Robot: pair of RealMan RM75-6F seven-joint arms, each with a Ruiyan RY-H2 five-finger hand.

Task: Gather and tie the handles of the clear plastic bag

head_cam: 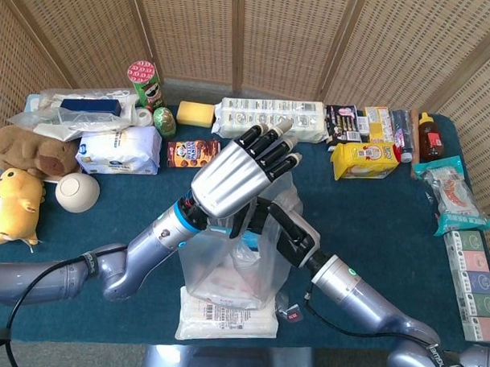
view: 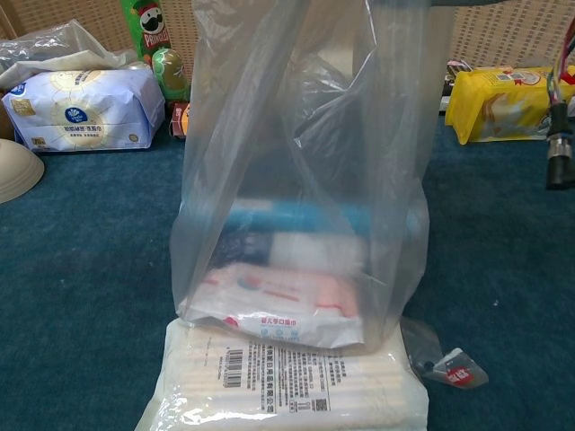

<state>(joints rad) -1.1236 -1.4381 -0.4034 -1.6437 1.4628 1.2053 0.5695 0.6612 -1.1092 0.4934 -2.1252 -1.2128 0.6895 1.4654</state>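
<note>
1. While I look down through the head view, the clear plastic bag (head_cam: 236,268) stands upright near the front middle of the worktop (head_cam: 115,215), its base resting on the far edge of a flat white pack with a barcode label (head_cam: 227,316).
2. My left robot hand (head_cam: 233,173) hovers above the bag's mouth, back of the hand toward the camera, fingers (head_cam: 270,144) stretched out and slightly apart; I cannot tell whether the thumb underneath pinches any plastic.
3. My right robot hand (head_cam: 277,230) reaches in from the lower right and sits against the top of the bag, just under the left one. Its dark fingers are partly hidden, so I cannot tell whether they are closed on a handle.
4. From the chest view, the bag's film (view: 296,171) rises as a tall gathered column out of the top of the frame. Inside it lie a pink-and-white soft pack (view: 283,301) and, behind that, a light blue item (view: 305,215).
5. A small crumpled wrapper with a red label (view: 449,366) lies on the worktop just right of the white pack.
6. Further back I see a Pringles can (head_cam: 144,82), a blue-and-white tissue pack (head_cam: 119,151), a yellow sponge (head_cam: 195,113), a yellow snack bag (head_cam: 362,160) and, at the left edge, a yellow plush toy (head_cam: 15,204).
</note>
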